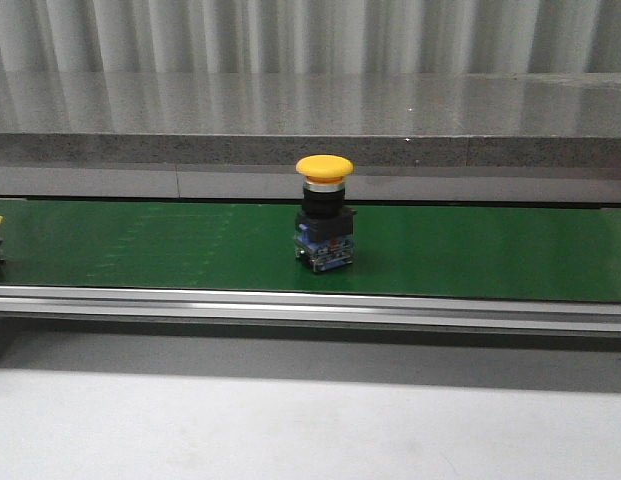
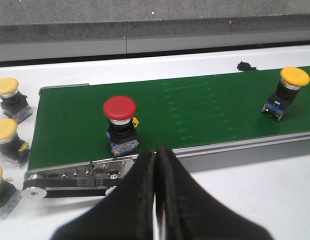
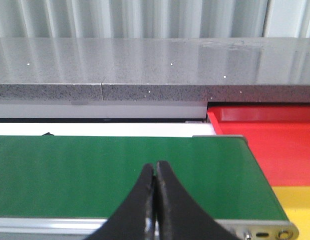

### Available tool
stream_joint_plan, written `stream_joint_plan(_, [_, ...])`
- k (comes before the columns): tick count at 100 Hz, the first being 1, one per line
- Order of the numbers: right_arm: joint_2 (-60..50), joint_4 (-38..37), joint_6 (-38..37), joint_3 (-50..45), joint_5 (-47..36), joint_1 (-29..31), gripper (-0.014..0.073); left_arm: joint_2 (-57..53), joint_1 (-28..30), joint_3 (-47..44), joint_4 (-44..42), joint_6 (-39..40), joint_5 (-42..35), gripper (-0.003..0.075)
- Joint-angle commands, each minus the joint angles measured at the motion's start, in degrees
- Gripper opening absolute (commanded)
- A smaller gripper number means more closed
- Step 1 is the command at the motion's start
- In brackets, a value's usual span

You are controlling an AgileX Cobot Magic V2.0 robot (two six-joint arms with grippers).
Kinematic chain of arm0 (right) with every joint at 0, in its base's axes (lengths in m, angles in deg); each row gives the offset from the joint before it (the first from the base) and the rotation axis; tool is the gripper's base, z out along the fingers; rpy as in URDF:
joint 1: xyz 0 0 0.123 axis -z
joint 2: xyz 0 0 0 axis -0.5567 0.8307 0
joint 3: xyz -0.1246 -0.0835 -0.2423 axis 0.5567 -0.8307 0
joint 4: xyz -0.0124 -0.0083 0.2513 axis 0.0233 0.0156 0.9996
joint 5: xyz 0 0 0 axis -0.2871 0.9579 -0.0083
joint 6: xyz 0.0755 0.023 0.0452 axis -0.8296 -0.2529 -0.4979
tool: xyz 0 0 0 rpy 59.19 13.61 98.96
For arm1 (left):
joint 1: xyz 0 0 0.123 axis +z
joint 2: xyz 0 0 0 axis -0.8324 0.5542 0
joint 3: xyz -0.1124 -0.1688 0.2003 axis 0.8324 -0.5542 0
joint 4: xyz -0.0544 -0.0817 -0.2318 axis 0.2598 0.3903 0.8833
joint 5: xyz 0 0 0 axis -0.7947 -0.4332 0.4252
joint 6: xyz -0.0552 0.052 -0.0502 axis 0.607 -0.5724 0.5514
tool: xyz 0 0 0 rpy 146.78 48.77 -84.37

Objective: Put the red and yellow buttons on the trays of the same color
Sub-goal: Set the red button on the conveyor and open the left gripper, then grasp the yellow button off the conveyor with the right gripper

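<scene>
Left gripper (image 2: 155, 159): fingers pressed together, holding nothing, poised just off the near edge of the conveyor belt (image 2: 194, 112).
Right gripper (image 3: 155, 172): also closed and empty, over the belt's near edge, close to its end.
Red button (image 2: 120, 122): standing upright on the belt, right in front of the left gripper, red cap on top.
Yellow button (image 1: 324, 210): upright mid-belt in the front view, well apart from the red one.
Spare yellow buttons (image 2: 7, 92): sitting on the desk beside the belt end.
Trays: red tray (image 3: 274, 135) past the belt's end, yellow tray (image 3: 299, 200) beside it.
Handling: looks light, rigid plastic, top-heavy on a small base, so likely to tip if nudged.
Grip point: the dark body under the cap looks safest; the domed cap seems smooth and slippery.
</scene>
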Motion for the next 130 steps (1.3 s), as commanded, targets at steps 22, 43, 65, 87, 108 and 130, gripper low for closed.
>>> stream_joint_plan(22, [4.6, 1.9, -0.5, 12.5, 8.0, 0.0, -0.0064, -0.3, -0.5, 1.5, 0.0, 0.0, -3.5, -0.002])
stream_joint_plan(43, [15.9, 3.1, 0.1, 23.5, 14.5, 0.0, -0.0064, -0.3, -0.5, 1.5, 0.0, 0.0, -3.5, -0.002])
stream_joint_plan(65, [30.3, 3.8, 0.8, 34.6, 23.1, -0.9, -0.0064, -0.3, -0.5, 1.5, 0.0, 0.0, -3.5, -0.002])
stream_joint_plan(87, [43.4, 3.8, 1.3, 44.0, 29.7, -9.1, 0.0091, -0.3, -0.5, 1.5, 0.0, 0.0, -3.5, -0.002])
stream_joint_plan(108, [55.4, 3.8, 1.3, 51.4, 36.3, -15.1, 0.0542, -0.3, -0.5, 1.5, 0.0, 0.0, -3.5, -0.002])
stream_joint_plan(130, [66.5, 6.7, 5.6, 59.2, 44.3, -19.7, 0.0594, -0.3, -0.5, 1.5, 0.0, 0.0, -3.5, -0.002])
